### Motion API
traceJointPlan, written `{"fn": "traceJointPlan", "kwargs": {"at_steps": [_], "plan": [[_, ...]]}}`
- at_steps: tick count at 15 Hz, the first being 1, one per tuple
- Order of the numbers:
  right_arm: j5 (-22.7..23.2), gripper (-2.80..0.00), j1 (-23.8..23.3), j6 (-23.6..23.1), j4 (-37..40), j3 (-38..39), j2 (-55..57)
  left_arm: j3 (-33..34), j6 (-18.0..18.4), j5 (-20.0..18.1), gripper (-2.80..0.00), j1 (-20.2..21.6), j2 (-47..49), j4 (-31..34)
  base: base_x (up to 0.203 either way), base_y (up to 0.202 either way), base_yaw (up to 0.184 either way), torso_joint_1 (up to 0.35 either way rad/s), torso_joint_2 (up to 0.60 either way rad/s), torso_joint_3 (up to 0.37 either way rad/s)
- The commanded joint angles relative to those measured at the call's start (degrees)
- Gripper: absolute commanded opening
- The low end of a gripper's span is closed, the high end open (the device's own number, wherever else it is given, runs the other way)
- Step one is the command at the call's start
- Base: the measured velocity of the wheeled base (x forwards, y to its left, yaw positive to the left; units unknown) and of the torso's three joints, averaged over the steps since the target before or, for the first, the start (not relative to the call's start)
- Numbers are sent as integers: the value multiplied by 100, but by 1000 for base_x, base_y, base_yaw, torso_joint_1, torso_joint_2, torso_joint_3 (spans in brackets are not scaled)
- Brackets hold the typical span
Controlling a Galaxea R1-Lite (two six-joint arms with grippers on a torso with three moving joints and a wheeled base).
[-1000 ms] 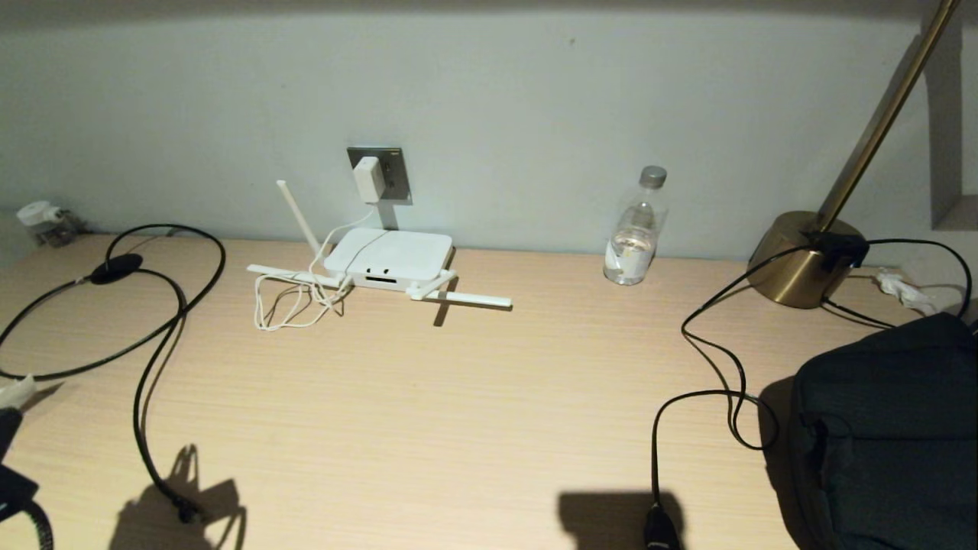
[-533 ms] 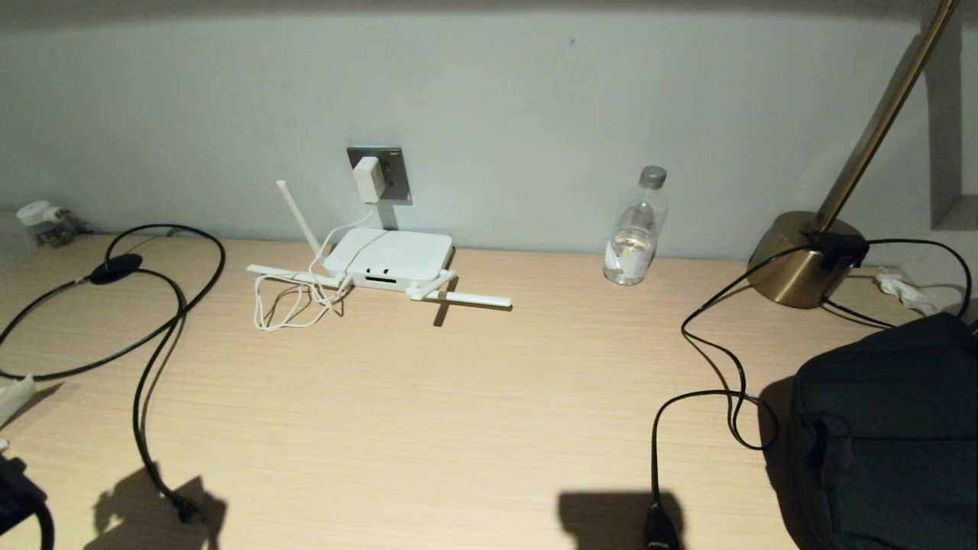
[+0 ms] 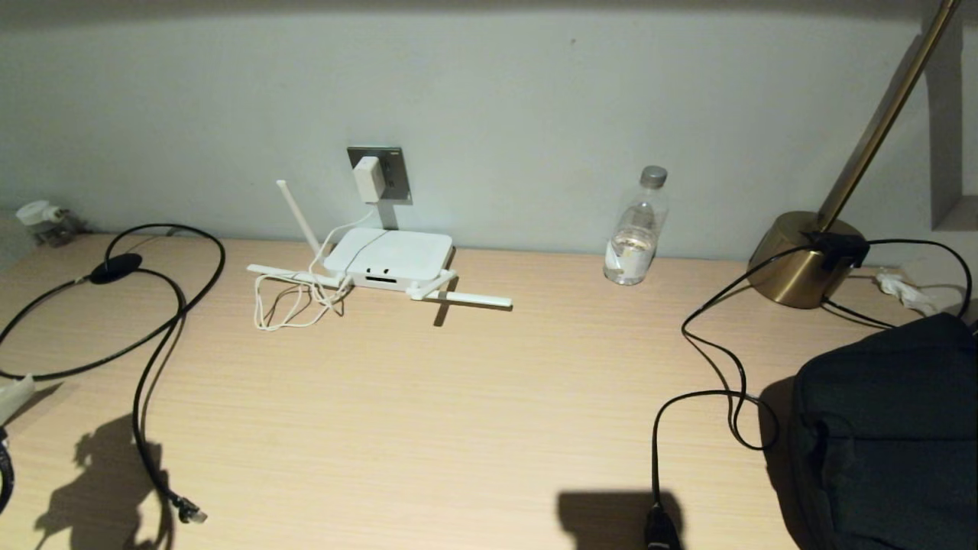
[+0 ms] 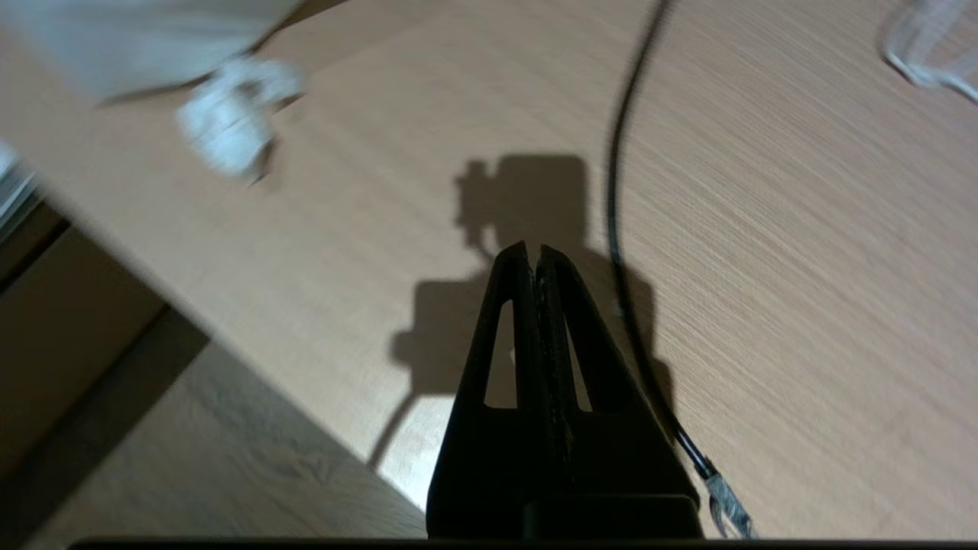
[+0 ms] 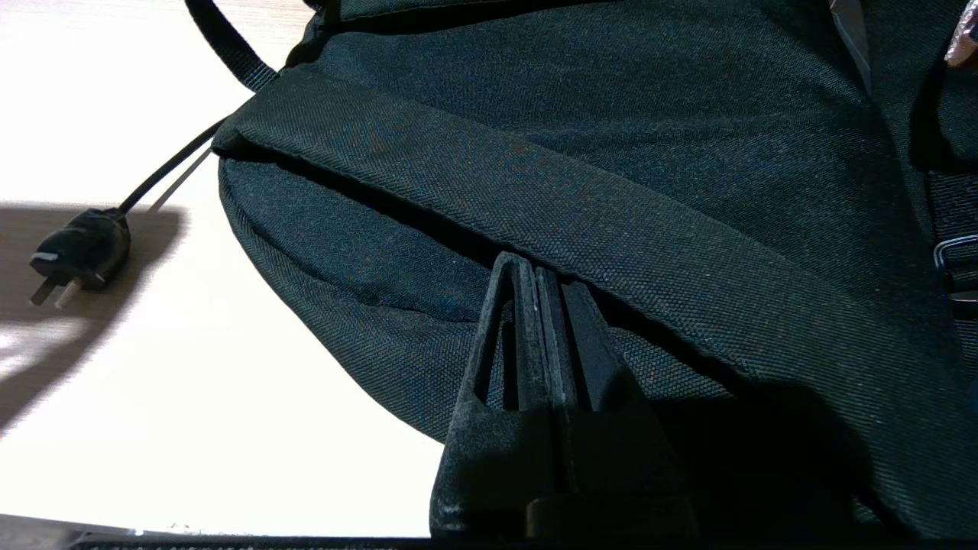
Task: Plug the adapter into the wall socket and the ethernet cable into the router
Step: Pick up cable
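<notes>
The white adapter (image 3: 368, 179) sits in the grey wall socket (image 3: 392, 173), its thin white cord dropping to the router (image 3: 390, 257) below on the desk. The black ethernet cable (image 3: 145, 359) loops across the left of the desk and ends in a clear plug (image 3: 191, 513) lying free near the front edge. In the left wrist view my left gripper (image 4: 533, 249) is shut and empty above the desk's front left corner, the ethernet cable (image 4: 613, 191) running beside it and the clear plug (image 4: 730, 508) close to its base. My right gripper (image 5: 529, 263) is shut and empty over a dark bag.
A water bottle (image 3: 636, 229) stands by the wall. A brass lamp base (image 3: 802, 260) sits at the right; its thin black cord (image 3: 718, 367) ends in a plug (image 3: 661, 528) at the front edge. A dark bag (image 3: 886, 435) fills the front right. Small white items (image 3: 42, 218) lie far left.
My left arm has drawn back out of the head view at the lower left. Its shadow has slid left, and the ethernet plug now lies uncovered on the desk.
</notes>
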Motion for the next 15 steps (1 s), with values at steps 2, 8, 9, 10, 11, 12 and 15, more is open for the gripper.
{"fn": "traceJointPlan", "kwargs": {"at_steps": [2,8,9,10,11,12,15], "plan": [[1,-280,0,-19,17,1,18,-144,931,-876,-280,-20,437,-10,0,0,0,0,0,0],[1,-280,0,-26,17,-4,22,-98,2348,-1365,-280,-1134,621,-5,0,0,0,0,0,0],[1,-280,0,-17,17,-8,26,-25,2749,-1426,-280,-1241,644,-6,0,0,0,0,0,0],[1,-280,0,-19,17,-8,26,82,3237,-1626,-280,-1274,656,-4,0,0,0,0,0,0],[1,-280,0,-21,17,-8,26,198,3774,-1845,-280,-1285,662,4,0,0,0,0,0,0],[1,-280,0,-26,24,-8,26,309,4296,-2031,-280,-1297,656,73,0,0,0,0,0,0],[1,-280,0,-26,26,-8,35,345,5362,-2367,-280,-1313,312,783,0,0,0,0,0,0]]}}
